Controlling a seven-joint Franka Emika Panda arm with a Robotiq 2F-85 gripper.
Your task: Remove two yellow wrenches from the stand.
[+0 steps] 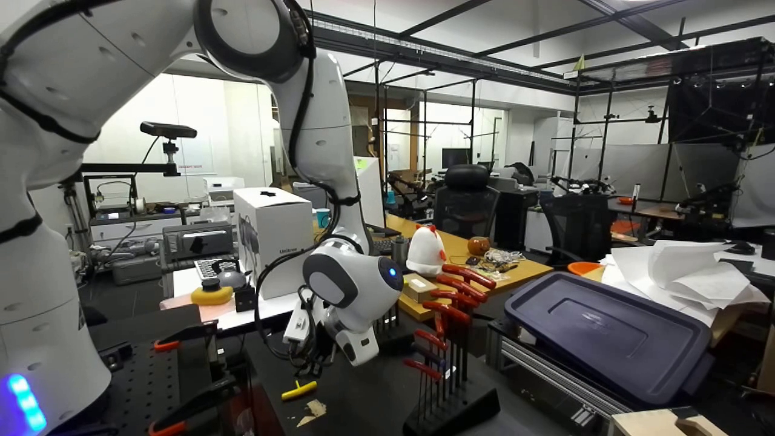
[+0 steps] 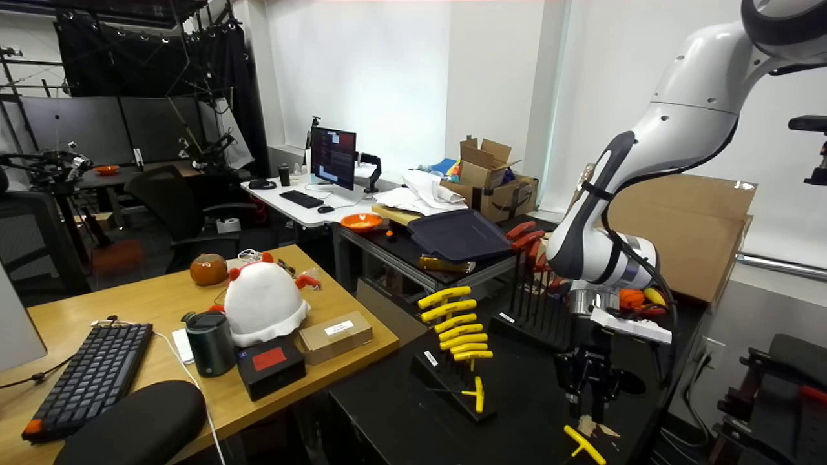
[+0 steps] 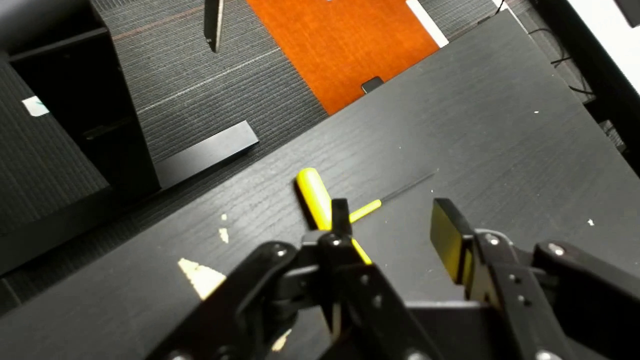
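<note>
My jaws stand apart above the counter [image 3: 480, 130], its bare surface showing in the gap between the two fingertips [image 3: 342, 216]. Just past them in the wrist view, a loose wrench [image 3: 315, 195] lies on the counter: the finger on the left hides part of its yellow handle, and its thin shaft runs up and to the right. I cannot tell whether that finger touches it.

In an exterior view the stand [image 2: 449, 381] is well to the left of my jaws, bearing a fanned row of wrenches [image 2: 460, 331]. At its near end shows a tilted wrench [image 2: 479, 395], shaft pointing left; whether it rests on the stand or beside it, I cannot tell. A pale patch [image 1: 312, 412] is on the counter near the loose wrench. In both exterior views red tools [image 1: 447, 312] stand in a dark rack [image 1: 463, 402].
</note>
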